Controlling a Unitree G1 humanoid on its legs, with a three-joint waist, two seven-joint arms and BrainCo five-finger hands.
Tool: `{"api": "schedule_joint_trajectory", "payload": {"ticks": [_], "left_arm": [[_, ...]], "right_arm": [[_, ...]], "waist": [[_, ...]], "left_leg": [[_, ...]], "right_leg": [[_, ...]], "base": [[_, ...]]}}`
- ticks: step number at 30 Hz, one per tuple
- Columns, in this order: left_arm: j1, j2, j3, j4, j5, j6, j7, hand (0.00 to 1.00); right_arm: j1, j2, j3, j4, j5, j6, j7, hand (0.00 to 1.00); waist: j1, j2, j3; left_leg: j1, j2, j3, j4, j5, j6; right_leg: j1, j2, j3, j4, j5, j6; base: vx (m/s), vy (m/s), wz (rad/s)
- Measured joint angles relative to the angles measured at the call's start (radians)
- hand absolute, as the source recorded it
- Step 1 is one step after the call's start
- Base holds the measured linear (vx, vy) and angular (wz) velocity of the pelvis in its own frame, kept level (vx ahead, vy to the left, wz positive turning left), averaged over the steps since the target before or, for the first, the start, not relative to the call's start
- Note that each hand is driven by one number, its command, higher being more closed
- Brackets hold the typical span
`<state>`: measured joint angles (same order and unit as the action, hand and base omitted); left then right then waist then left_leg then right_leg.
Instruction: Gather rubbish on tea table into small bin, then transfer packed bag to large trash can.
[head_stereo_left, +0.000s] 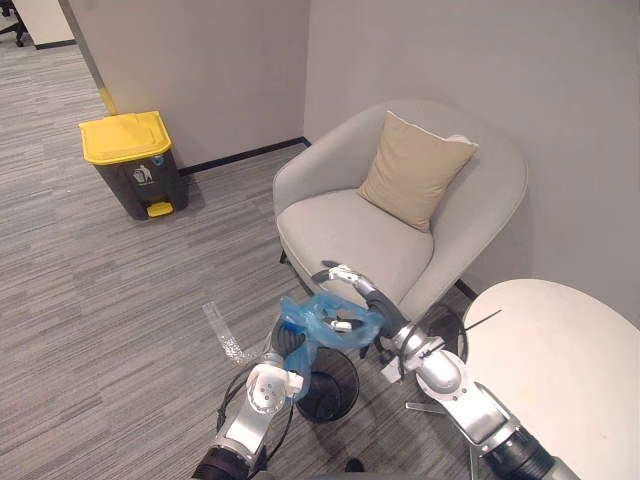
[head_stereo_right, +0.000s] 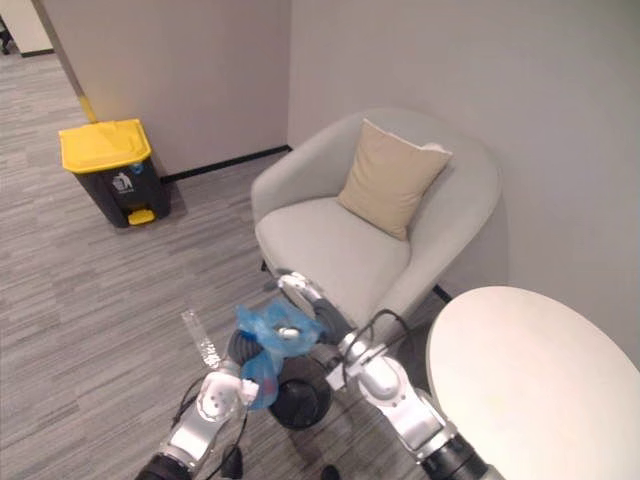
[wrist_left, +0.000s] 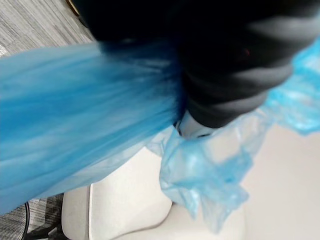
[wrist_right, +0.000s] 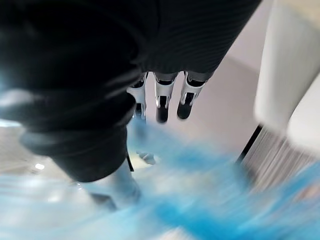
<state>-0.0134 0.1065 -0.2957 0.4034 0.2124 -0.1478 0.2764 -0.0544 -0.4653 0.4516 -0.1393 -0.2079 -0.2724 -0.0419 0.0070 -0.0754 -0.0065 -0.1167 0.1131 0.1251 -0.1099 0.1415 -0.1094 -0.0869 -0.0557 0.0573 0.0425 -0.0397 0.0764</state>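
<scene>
A crumpled blue rubbish bag (head_stereo_left: 325, 318) hangs just above the small black bin (head_stereo_left: 330, 395), which stands on the carpet in front of the armchair. My left hand (head_stereo_left: 285, 342) is below the bag's left side, wrapped in its plastic, and the left wrist view shows the bag (wrist_left: 75, 115) drawn taut from it. My right hand (head_stereo_left: 352, 285) arches over the bag's top, with its thumb (wrist_right: 117, 185) down in the blue plastic. The large dark trash can (head_stereo_left: 135, 160) with a yellow lid stands by the far wall on the left.
A grey armchair (head_stereo_left: 340, 235) with a beige cushion (head_stereo_left: 415, 170) stands right behind the bin. The round white tea table (head_stereo_left: 570, 370) is at the right. A clear plastic scrap (head_stereo_left: 225, 335) lies on the carpet left of the bin.
</scene>
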Motion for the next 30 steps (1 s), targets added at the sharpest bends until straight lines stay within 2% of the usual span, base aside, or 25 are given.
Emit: {"api": "schedule_joint_trajectory", "payload": {"ticks": [4, 7, 11, 13, 17, 20, 22, 26, 30], "left_arm": [[0.015, -0.002, 0.042, -0.006, -0.017, 0.000, 0.001, 1.00], [0.044, -0.003, 0.077, -0.009, -0.022, 0.000, 0.002, 1.00], [0.069, -0.003, 0.108, 0.004, -0.044, 0.000, 0.001, 1.00], [0.070, -0.004, 0.125, 0.060, -0.064, 0.001, -0.004, 1.00], [0.075, -0.004, 0.158, 0.152, -0.092, 0.003, -0.030, 1.00], [0.089, -0.004, 0.190, 0.224, -0.126, 0.004, -0.050, 1.00], [0.113, -0.004, 0.229, 0.276, -0.160, 0.005, -0.073, 1.00], [0.137, -0.005, 0.279, 0.378, -0.197, 0.007, -0.104, 1.00], [0.145, -0.010, 0.328, 0.456, -0.237, 0.007, -0.128, 1.00]], "right_arm": [[0.053, 0.010, -0.062, 0.000, -0.045, -0.005, -0.035, 0.00], [0.107, 0.084, -0.143, 0.000, -0.074, -0.005, -0.083, 0.00], [0.131, 0.151, -0.201, 0.039, -0.078, -0.006, -0.108, 0.00], [0.141, 0.179, -0.214, 0.148, -0.075, 0.006, -0.105, 0.00], [0.155, 0.193, -0.219, 0.325, -0.064, 0.017, -0.050, 0.00], [0.154, 0.259, -0.290, 0.539, -0.043, 0.042, -0.030, 0.00], [0.155, 0.312, -0.373, 0.723, -0.002, 0.076, -0.019, 0.00], [0.151, 0.353, -0.467, 0.919, 0.067, 0.107, -0.022, 0.00], [0.129, 0.360, -0.552, 1.060, 0.143, 0.132, -0.048, 0.00]], "waist": [[0.000, 0.005, 0.003], [-0.002, 0.011, 0.007], [-0.007, 0.016, 0.011], [-0.005, 0.017, 0.012], [-0.007, 0.029, 0.020], [-0.006, 0.039, 0.026], [-0.006, 0.044, 0.027], [-0.002, 0.048, 0.030], [-0.001, 0.066, 0.048]], "left_leg": [[0.000, -0.002, 0.000, 0.000, -0.001, 0.001], [-0.001, -0.002, 0.000, 0.002, -0.001, 0.002], [-0.001, -0.004, 0.000, 0.005, -0.001, 0.002], [-0.001, -0.006, -0.006, 0.005, -0.001, 0.002], [-0.001, -0.015, -0.019, 0.000, -0.009, -0.003], [0.000, -0.022, -0.020, 0.000, -0.012, 0.000], [0.002, -0.026, -0.017, 0.005, -0.015, 0.003], [0.038, -0.030, 0.000, 0.005, -0.026, 0.009], [0.051, -0.032, 0.021, 0.006, -0.031, 0.012]], "right_leg": [[0.000, -0.002, 0.000, -0.002, 0.000, 0.000], [0.001, -0.002, 0.000, -0.002, 0.000, 0.000], [0.002, -0.003, -0.006, -0.002, 0.000, 0.000], [0.009, -0.006, -0.019, -0.014, -0.001, 0.001], [0.019, -0.014, -0.027, -0.016, -0.006, 0.006], [0.020, -0.020, -0.029, -0.013, -0.011, 0.008], [0.021, -0.024, -0.027, -0.013, -0.012, 0.010], [0.051, -0.030, -0.017, -0.017, -0.013, 0.012], [0.052, -0.032, 0.007, -0.014, -0.015, 0.013]], "base": [[0.00, 0.000, 0.00], [0.00, 0.000, 0.00], [0.00, 0.000, 0.01], [0.00, -0.001, 0.08], [0.00, 0.006, 0.12], [0.02, 0.007, 0.03], [0.05, -0.002, -0.02], [0.06, -0.004, -0.12], [0.01, 0.003, -0.14]]}}
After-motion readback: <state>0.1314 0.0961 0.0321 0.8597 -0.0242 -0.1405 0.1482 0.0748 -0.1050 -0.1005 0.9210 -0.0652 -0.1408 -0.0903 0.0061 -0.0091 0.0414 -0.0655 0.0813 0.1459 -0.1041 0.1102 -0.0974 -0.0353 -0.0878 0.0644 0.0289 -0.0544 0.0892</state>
